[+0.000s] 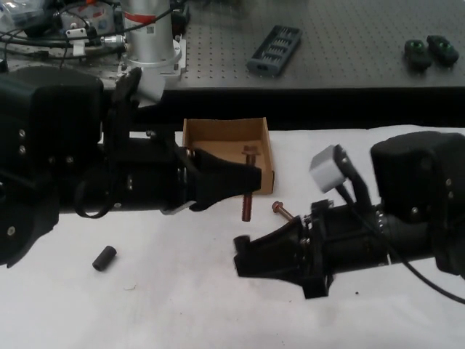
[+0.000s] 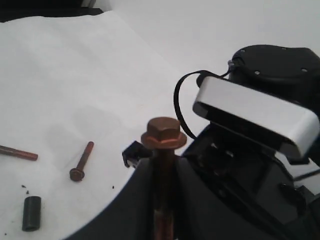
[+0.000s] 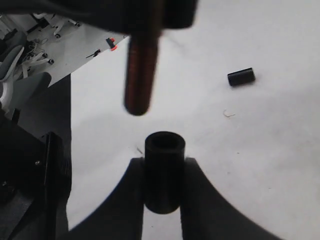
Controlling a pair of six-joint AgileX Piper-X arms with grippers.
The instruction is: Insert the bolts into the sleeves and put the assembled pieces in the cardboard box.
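The left gripper [image 1: 247,178] is closed on a bolt [image 2: 161,137], head up, just in front of the cardboard box [image 1: 218,134] (the gripper hides its lower shank in the left wrist view). Farther out from the box, the right gripper [image 3: 164,172] pinches a sleeve [image 3: 165,150], open end up, under the bolt's tip without touching. A loose bolt [image 1: 282,210] lies near the box's front right corner, and a loose sleeve [image 1: 104,258] lies well off its front left. A third bolt [image 2: 17,152] is cut off at the edge.
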